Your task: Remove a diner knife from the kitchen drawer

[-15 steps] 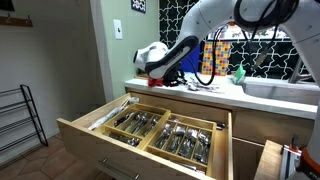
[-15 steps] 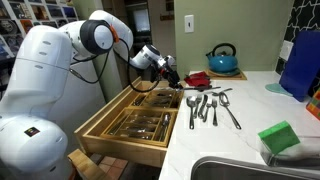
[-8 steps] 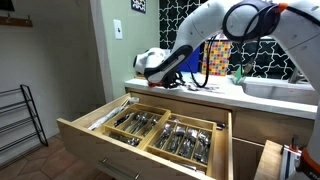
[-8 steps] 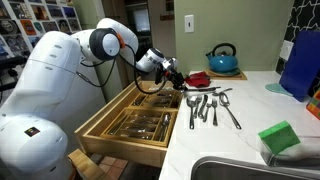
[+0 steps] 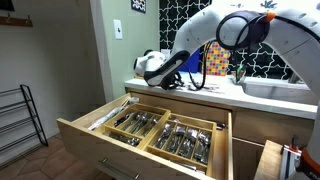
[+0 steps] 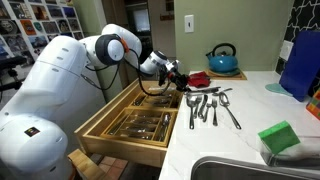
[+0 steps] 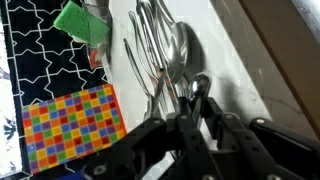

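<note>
The kitchen drawer (image 5: 150, 128) stands pulled open below the counter, its pale divider trays full of silver cutlery; it also shows in an exterior view (image 6: 135, 118). My gripper (image 6: 178, 76) hangs at the counter's edge above the far end of the drawer, and it shows too in an exterior view (image 5: 160, 80). In the wrist view the gripper (image 7: 190, 97) has its jaws nearly together on a silver dinner knife over the white counter. Several spoons and forks (image 6: 207, 104) lie on the counter beside it, seen too in the wrist view (image 7: 165, 40).
A blue kettle (image 6: 222, 59) and a red object (image 6: 198, 78) stand at the back of the counter. A green sponge (image 6: 279, 137) lies by the sink (image 6: 250, 170). A colourful checked mat (image 7: 68, 125) and the sponge (image 7: 80, 20) show in the wrist view.
My gripper has moved a little from over the drawer toward the counter and the cutlery lying there. The drawer has not moved.
</note>
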Action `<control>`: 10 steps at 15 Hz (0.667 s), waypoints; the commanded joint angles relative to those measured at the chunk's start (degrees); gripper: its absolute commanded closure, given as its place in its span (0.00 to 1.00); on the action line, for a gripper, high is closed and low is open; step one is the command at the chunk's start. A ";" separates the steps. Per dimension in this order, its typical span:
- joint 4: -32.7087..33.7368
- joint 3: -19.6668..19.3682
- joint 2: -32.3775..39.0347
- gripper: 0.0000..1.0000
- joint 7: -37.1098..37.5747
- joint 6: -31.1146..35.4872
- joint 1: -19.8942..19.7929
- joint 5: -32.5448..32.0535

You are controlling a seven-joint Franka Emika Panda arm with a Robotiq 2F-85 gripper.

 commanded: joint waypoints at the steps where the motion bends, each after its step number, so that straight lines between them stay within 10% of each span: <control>1: 2.48 -0.74 2.35 0.91 -1.13 1.25 0.00 -0.65; 10: 4.53 -1.44 5.07 0.83 -1.07 1.27 0.21 -0.23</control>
